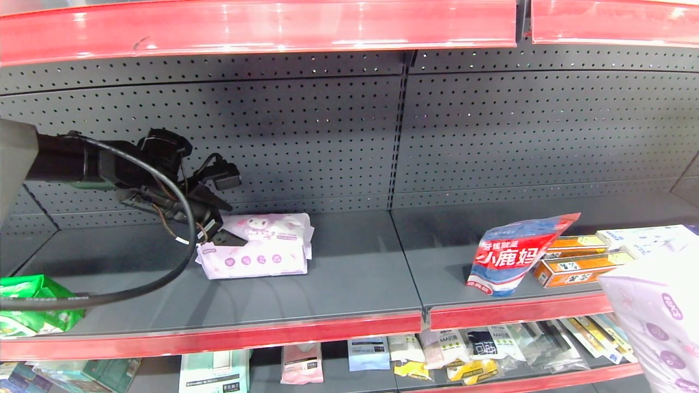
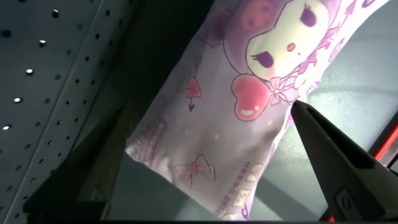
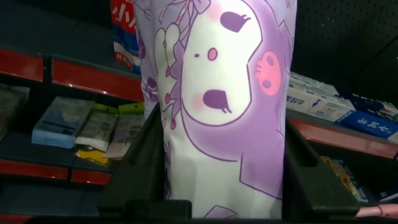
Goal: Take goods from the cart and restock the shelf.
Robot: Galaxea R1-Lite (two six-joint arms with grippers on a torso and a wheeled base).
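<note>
The pack of purple wipes lies flat on the shelf, left of the frame's middle and close to the pegboard back. It is placed rather than held. The left gripper sits at its left end, and the left wrist view shows the fingers spread wide to either side of the pack. One tip is close against the wrapper, and nothing is clamped. I judge this to be an approach, with the pack's weight on the shelf.

A second pack hangs at the lower right of the head view, in front of the shelf's red edge and well apart from the first. The right wrist view shows why it stays up: the right gripper has both fingers pressed on its sides, holding it upright and ready to go onto the shelf.

The head view shows the neighbours. A red-and-blue pouch leans against orange boxes on the right half of the shelf. A green pack sits at the far left. The bare stretch between the first pack and the pouch looks the likeliest spot.
</note>
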